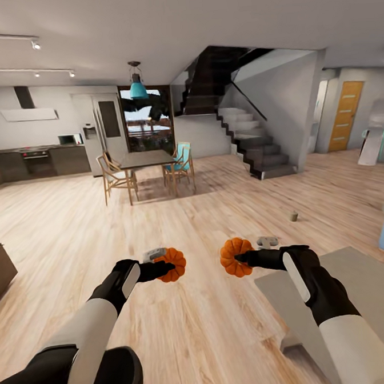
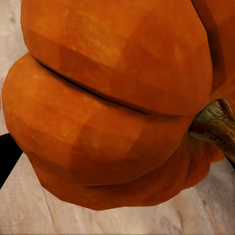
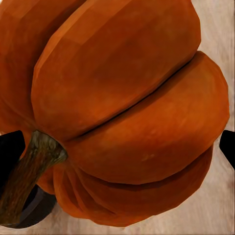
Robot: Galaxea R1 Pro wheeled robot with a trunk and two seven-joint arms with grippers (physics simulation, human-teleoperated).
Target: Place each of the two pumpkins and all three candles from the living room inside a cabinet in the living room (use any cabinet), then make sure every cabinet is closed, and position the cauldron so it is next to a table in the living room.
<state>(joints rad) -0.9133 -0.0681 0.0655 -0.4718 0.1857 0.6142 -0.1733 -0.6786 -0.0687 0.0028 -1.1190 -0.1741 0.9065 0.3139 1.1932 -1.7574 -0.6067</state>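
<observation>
Ribbed orange pumpkins [image 1: 173, 265] — one per hand [image 1: 163, 268]

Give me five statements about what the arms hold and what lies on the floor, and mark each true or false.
1. Each gripper holds a pumpkin. True: the left gripper is shut on the left pumpkin and the right gripper on the right pumpkin.
2. Both pumpkins rest on the floor. False: they are held in the air.
3. A candle stands on the wood floor ahead. True.
4. The candle sits on the dining table. False: it is on the floor.
5. The pumpkins touch each other. False: a gap separates them.
</observation>
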